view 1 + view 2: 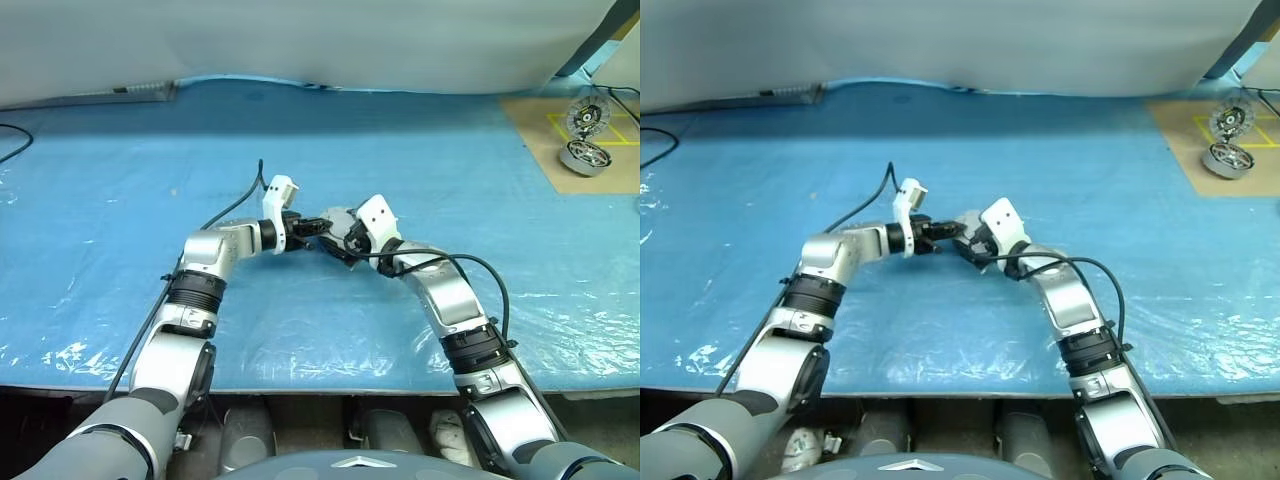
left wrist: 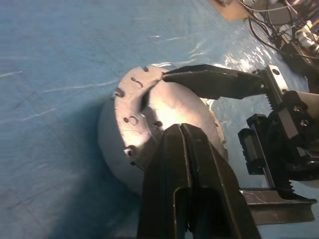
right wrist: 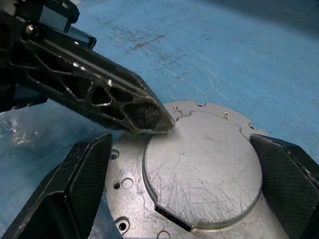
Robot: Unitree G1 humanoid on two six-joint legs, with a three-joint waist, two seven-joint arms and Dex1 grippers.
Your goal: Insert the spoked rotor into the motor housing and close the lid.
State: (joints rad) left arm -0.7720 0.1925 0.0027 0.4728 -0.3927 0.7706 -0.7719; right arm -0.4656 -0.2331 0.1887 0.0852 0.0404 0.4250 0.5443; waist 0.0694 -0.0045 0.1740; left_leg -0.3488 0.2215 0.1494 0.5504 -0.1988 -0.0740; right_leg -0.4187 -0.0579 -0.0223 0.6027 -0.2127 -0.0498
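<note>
At table centre, on blue sheet (image 1: 120, 220): motor housing (image 2: 129, 124) sits between both grippers. Reads as a thick silver drum, flat raised plate and small holes on the face turned up. No copper windings visible, so either base-up or already capped; cannot tell which.

Right gripper (image 3: 187, 179): fingers spread wide, one each side of drum, seemingly touching its rim, so prob. clamping it across the width. Left gripper (image 2: 182, 132): fingers pressed together, nothing between them, tips resting on the top plate near its edge. Looks like a press or steadying poke, not a grasp.

Progress (judgement): unclear, likely early. Far right on brown mat (image 1: 540, 130), well apart from the grippers: two round parts. Upright part (image 1: 585, 118) shows a radial pattern and dark centre, poss. the lid. Flat part (image 1: 586, 157) looks spoked, poss. the spoked rotor. Too small to confirm either. If so, rotor insertion and lid closing both remain.

Obstacles: sheet betw. grippers and mat bare. Long reach to the mat parts. Wrinkled plastic sheet may let the drum slide.
</note>
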